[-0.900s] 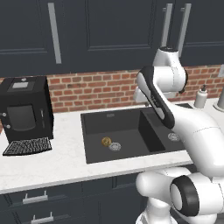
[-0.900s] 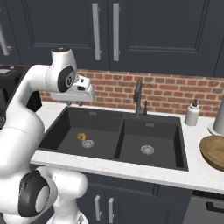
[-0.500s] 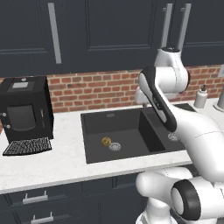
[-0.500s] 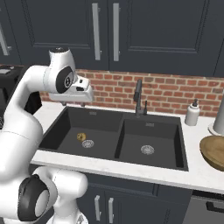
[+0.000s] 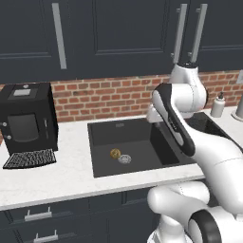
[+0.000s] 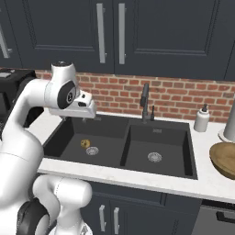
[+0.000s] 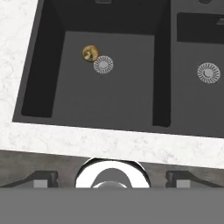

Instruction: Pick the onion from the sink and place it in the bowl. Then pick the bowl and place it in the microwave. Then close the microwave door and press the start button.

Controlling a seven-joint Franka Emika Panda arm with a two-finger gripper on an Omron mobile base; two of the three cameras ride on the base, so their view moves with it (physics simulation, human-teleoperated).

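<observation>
Down in the black sink [image 6: 124,137] sat the little onion [image 7: 89,53]. It was round and golden brown. It lay on the floor of the left basin, just beside the round silver drain ring [image 7: 103,64], on the side of the ring toward the coffee machine [image 5: 27,118]. It looked to be almost touching the ring. From the left base view the onion [image 5: 115,153] showed as a small yellow ball next to the ring, and from the right base view it [image 6: 85,143] showed in the same spot.

The gripper [image 7: 112,178] hung high up over the front edge of the sink, well above the onion. Its two dark fingers [image 7: 43,178] stood far apart, wide open, and nothing was between them. The white hand [image 6: 78,106] was up in the air by the front of the left basin, far from the back wall of red bricks.

The other basin had its own silver drain ring [image 6: 154,157], and nothing else lay in it. A black faucet [image 6: 145,103] stood up behind the sink, in the middle.

The big wooden bowl [image 6: 224,159] sat on the white counter [image 6: 137,180] to the right of the sink, well apart from the onion. A small soap bottle [image 6: 201,118] stood behind it, by the bricks.
</observation>
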